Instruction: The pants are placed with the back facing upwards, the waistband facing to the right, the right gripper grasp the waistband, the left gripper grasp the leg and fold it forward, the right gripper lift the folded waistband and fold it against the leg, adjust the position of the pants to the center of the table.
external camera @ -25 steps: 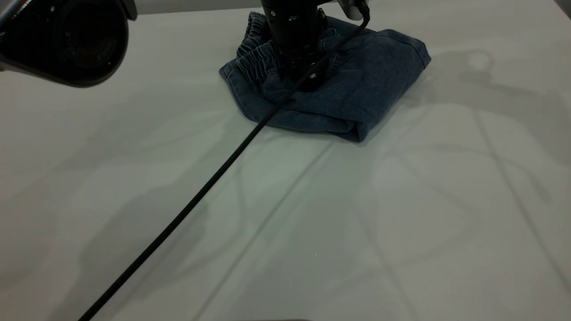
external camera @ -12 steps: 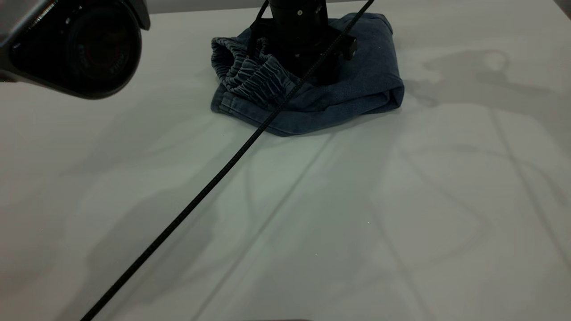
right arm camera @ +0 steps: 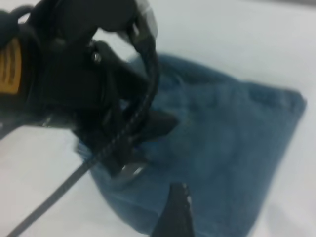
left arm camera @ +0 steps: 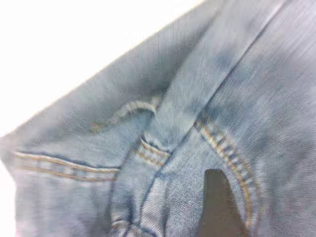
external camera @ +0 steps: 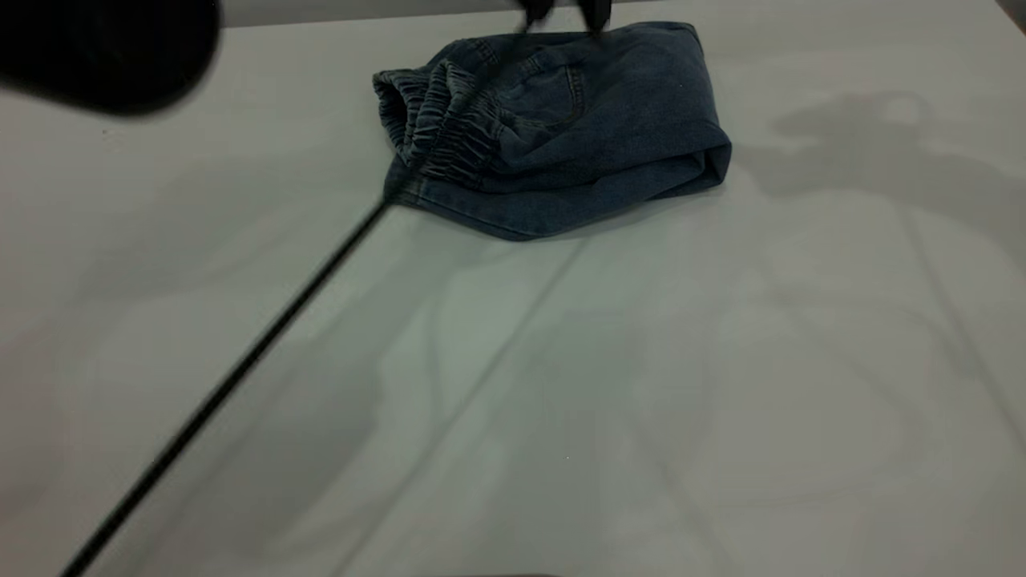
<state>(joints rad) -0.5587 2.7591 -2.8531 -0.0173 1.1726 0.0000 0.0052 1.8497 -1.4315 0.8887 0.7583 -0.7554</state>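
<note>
The pants (external camera: 593, 136) lie folded into a compact blue denim bundle at the far middle of the table (external camera: 561, 417). The gathered waistband (external camera: 429, 120) is at the bundle's left end, and a patch pocket faces up. The printed leg is hidden inside the fold. My left gripper (external camera: 563, 10) hangs just above the bundle's far edge, open, its two tips apart and holding nothing. One of its fingers (left arm camera: 219, 202) shows close over a pocket seam. In the right wrist view, one finger (right arm camera: 175, 215) of my right gripper hovers off the pants (right arm camera: 232, 133).
The left arm's thin black cable (external camera: 240, 377) slants from the lower left corner up to the waistband. A dark blurred housing (external camera: 104, 48) fills the upper left corner. The bare white tabletop stretches across the near half and to both sides.
The left gripper has lifted off the pants towards the top edge and holds nothing. The pants turned and slid left a second ago, then stayed put. The dark housing moved up and left.
</note>
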